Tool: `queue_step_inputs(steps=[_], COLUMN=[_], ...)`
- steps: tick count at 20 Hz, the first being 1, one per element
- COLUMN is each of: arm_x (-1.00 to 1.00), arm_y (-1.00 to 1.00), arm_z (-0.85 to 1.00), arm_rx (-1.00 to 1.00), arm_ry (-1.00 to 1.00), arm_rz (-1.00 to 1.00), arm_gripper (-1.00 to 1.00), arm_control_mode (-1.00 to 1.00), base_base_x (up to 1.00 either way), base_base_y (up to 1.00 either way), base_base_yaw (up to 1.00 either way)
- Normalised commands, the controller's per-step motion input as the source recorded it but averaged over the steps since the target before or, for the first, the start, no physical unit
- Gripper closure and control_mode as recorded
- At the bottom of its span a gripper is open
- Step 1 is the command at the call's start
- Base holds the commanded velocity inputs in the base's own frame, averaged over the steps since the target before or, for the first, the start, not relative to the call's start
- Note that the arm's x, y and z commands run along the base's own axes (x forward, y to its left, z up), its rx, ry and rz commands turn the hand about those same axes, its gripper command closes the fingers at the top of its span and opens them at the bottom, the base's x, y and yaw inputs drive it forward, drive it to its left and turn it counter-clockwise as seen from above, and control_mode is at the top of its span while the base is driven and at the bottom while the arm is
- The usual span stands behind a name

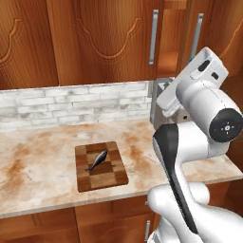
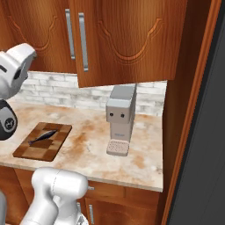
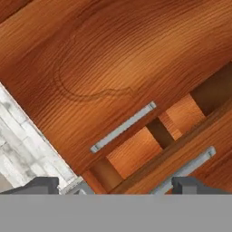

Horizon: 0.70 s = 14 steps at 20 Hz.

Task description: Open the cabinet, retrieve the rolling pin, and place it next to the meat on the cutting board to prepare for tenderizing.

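Observation:
The cabinet (image 1: 172, 42) stands ajar, and a strip of its wooden inside shows between the two silver handles. Its door (image 2: 127, 39) swings out toward me, with its bar handle (image 3: 186, 168) low in the hand view. My gripper (image 3: 118, 188) is open, fingertips (image 3: 41, 185) wide apart with nothing between them, facing the gap (image 3: 136, 152). The checkered cutting board (image 1: 101, 166) lies on the counter with the dark, slim meat (image 1: 97, 160) on it, also seen as board (image 2: 43, 140) and meat (image 2: 42, 136). The rolling pin is hidden.
A grey coffee machine (image 2: 120, 125) stands on the marble counter (image 1: 42, 161) right of the board, under the open door. The wider carved door (image 1: 104, 38) with its own handle (image 1: 153, 37) sits left of the gap. A tall wooden panel (image 2: 189, 110) bounds the counter's right end.

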Motion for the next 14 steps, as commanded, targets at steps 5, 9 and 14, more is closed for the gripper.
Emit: queue_step_inputs(steps=[5,9,14], arm_x=[0.4,0.55,0.59], arm_y=[0.02,-0.01,-0.13], arm_z=[-0.02,-0.11,-0.09], arm_rx=[-0.2,-0.14,-0.09], arm_ry=[0.11,0.21,0.16], arm_rz=[-0.21,-0.15,-0.13], arm_gripper=[-1.0,-1.0,-1.0], arm_control_mode=[-1.0,-1.0,-1.0], base_base_x=[0.0,0.0,0.0], base_base_y=[0.0,0.0,0.0], base_base_yaw=[0.0,0.0,0.0])
